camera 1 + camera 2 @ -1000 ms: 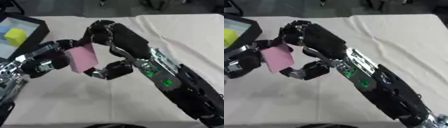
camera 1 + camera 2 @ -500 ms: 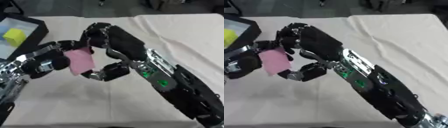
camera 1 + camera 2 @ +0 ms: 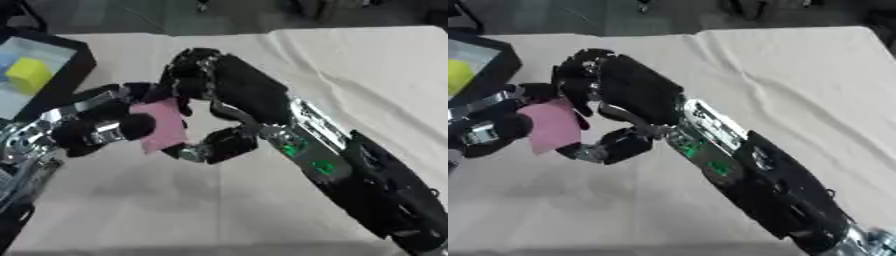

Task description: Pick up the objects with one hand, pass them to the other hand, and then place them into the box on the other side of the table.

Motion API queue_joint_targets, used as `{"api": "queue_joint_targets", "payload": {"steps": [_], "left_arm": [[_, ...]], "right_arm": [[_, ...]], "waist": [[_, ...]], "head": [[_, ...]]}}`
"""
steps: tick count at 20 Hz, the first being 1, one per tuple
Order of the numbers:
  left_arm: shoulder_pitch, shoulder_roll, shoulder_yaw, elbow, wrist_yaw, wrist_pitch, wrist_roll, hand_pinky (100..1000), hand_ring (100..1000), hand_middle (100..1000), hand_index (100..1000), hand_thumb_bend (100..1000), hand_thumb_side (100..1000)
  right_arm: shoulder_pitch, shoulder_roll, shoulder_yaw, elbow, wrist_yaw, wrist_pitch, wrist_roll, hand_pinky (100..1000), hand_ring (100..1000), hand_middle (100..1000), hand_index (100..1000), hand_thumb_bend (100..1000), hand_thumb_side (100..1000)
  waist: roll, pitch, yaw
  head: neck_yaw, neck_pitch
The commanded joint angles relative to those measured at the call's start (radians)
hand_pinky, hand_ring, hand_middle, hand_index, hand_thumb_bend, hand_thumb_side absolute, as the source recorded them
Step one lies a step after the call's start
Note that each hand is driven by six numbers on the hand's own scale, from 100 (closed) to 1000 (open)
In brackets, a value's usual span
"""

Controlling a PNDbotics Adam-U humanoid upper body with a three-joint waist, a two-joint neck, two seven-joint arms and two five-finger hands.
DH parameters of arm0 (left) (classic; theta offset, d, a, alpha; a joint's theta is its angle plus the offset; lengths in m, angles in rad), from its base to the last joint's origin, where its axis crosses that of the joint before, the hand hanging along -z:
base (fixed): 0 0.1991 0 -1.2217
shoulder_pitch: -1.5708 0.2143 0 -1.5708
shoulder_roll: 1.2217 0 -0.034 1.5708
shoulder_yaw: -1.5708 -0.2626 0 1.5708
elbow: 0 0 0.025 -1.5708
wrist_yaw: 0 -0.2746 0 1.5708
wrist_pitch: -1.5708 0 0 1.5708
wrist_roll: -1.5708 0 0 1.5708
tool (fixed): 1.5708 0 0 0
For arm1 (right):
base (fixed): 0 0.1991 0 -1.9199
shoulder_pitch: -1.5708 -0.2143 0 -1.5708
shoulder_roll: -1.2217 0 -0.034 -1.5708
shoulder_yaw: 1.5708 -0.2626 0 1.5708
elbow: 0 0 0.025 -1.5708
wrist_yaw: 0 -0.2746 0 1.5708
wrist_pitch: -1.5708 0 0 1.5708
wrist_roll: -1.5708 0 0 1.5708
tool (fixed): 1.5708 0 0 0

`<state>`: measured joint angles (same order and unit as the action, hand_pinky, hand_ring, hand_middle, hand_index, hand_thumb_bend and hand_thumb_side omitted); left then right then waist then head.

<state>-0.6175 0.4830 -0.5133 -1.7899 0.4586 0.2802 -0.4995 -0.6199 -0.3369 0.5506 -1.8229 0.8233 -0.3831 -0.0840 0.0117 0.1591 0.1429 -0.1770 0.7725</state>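
A pink block [image 3: 161,125] hangs above the table's left middle, held between both hands. My right hand [image 3: 223,90] comes in from the lower right; its fingers curl over the pink object's top edge and its thumb [image 3: 214,146] sits under the lower edge. My left hand [image 3: 101,131] reaches in from the left, with its fingers wrapped around the pink object's left side. The black box [image 3: 61,82] stands at the far left and holds a yellow cube [image 3: 29,75].
A cream cloth [image 3: 367,75] covers the table, with folds on the right side. My right forearm [image 3: 350,180] crosses the lower right of the table.
Both hands and the pink object have stayed about where they were. The right hand's fingers are still curled over the object's top.
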Motion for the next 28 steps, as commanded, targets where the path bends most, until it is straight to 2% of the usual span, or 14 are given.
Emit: {"api": "queue_joint_targets", "payload": {"steps": [1,2,5,7,8,12,15,17,20,24,25,26,27,28], "left_arm": [[-0.021,-0.003,-0.012,-0.021,0.002,0.005,-0.014,634,644,615,727,538,508],[-0.022,-0.003,-0.012,-0.021,0.001,0.005,-0.017,621,621,590,708,479,463],[-0.023,-0.003,-0.013,-0.018,0.002,0.006,-0.022,534,511,492,634,198,275],[-0.023,-0.003,-0.013,-0.015,0.007,0.011,-0.02,472,443,450,606,100,221],[-0.023,-0.003,-0.013,-0.014,0.011,0.016,-0.017,444,411,435,594,100,215],[-0.023,0.005,-0.01,-0.009,0.01,0.04,0.002,440,407,430,582,100,220],[-0.022,0.029,0.002,-0.01,0.007,0.058,0.03,447,416,436,584,100,224],[-0.021,0.056,0.019,-0.011,-0.014,0.07,0.06,452,421,438,582,100,218],[-0.014,0.093,0.059,-0.004,-0.043,0.076,0.121,452,425,440,582,100,206],[0.008,0.13,0.132,0.049,-0.092,0.055,0.222,449,426,440,580,100,192],[0.015,0.139,0.151,0.072,-0.107,0.047,0.249,447,425,439,579,100,190],[0.02,0.15,0.171,0.097,-0.124,0.039,0.276,447,427,441,581,100,181],[0.025,0.165,0.193,0.128,-0.15,0.031,0.305,445,427,446,581,100,174],[0.025,0.184,0.21,0.156,-0.197,0.018,0.333,446,429,445,584,100,164]], "right_arm": [[-0.013,-0.002,-0.008,0.003,0.017,0.006,-0.007,692,630,543,626,274,226],[-0.012,-0.002,-0.008,0.003,0.02,0.007,-0.009,691,629,544,627,276,226],[-0.011,-0.002,-0.009,0.004,0.029,0.011,-0.013,689,631,550,636,296,236],[-0.011,-0.003,-0.01,0.004,0.036,0.013,-0.014,689,632,557,650,328,245],[-0.01,-0.003,-0.01,0.005,0.04,0.015,-0.015,688,630,560,656,353,258],[-0.004,-0.007,-0.013,0.008,0.06,0.027,-0.016,697,647,600,712,448,333],[0.007,-0.015,-0.017,0.012,0.083,0.043,-0.009,727,693,682,805,504,398],[0.017,-0.023,-0.021,0.015,0.103,0.055,0.008,764,754,775,890,529,453],[0.037,-0.035,-0.034,0.015,0.125,0.08,0.032,822,821,884,969,582,520],[0.068,-0.052,-0.071,-0.005,0.129,0.118,0.008,889,896,984,1000,654,554],[0.077,-0.056,-0.085,-0.014,0.127,0.129,-0.008,903,914,1000,1000,522,546],[0.087,-0.06,-0.1,-0.023,0.126,0.141,-0.028,904,916,1000,1000,653,541],[0.097,-0.062,-0.119,-0.035,0.126,0.155,-0.056,900,912,1000,1000,560,521],[0.105,-0.063,-0.138,-0.044,0.127,0.17,-0.089,896,906,999,1000,634,521]], "waist": [[0.004,-0.012,-0.001],[0.005,-0.012,-0.001],[0.006,-0.013,-0.002],[0.006,-0.014,-0.002],[0.007,-0.014,-0.002],[0.007,-0.017,-0.003],[0.008,-0.021,-0.004],[0.009,-0.024,-0.005],[0.01,-0.029,-0.008],[0.008,-0.035,-0.018],[0.008,-0.037,-0.021],[0.008,-0.038,-0.025],[0.008,-0.04,-0.029],[0.009,-0.041,-0.033]], "head": [[0.005,-0.002],[0.005,-0.002],[0.007,-0.002],[0.006,-0.002],[0.006,-0.002],[0.003,-0.002],[0.0,-0.002],[-0.003,-0.002],[-0.009,-0.002],[-0.017,-0.002],[-0.017,-0.002],[-0.016,-0.002],[-0.014,-0.002],[-0.011,-0.002]]}}
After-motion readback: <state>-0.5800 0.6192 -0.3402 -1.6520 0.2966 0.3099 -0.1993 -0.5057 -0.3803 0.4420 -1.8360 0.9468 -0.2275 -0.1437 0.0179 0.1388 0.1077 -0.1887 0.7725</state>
